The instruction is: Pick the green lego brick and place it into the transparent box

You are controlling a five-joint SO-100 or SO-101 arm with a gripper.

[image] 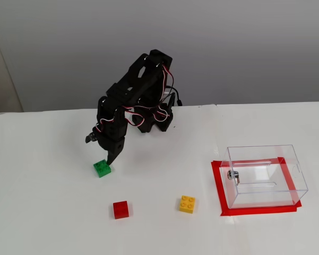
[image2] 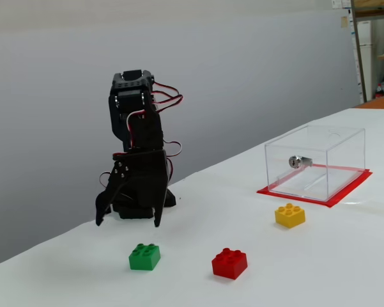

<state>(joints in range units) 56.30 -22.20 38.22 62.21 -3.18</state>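
My gripper [image2: 128,224] hung with its jaws spread and empty, above and just behind the green brick [image2: 144,256], apparently clear of it, though the higher fixed view left that gap uncertain. The green brick [image: 102,168] sat on the table [image: 42,212], well apart from the box [image: 264,175] on its red tape [image: 218,186]. A red brick [image: 120,209] and a yellow brick [image: 187,204] lay between.

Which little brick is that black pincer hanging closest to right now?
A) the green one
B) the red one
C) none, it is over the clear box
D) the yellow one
A: the open pincer hangs just above the green brick, not yet touching it, while the red brick and yellow brick lie farther off.
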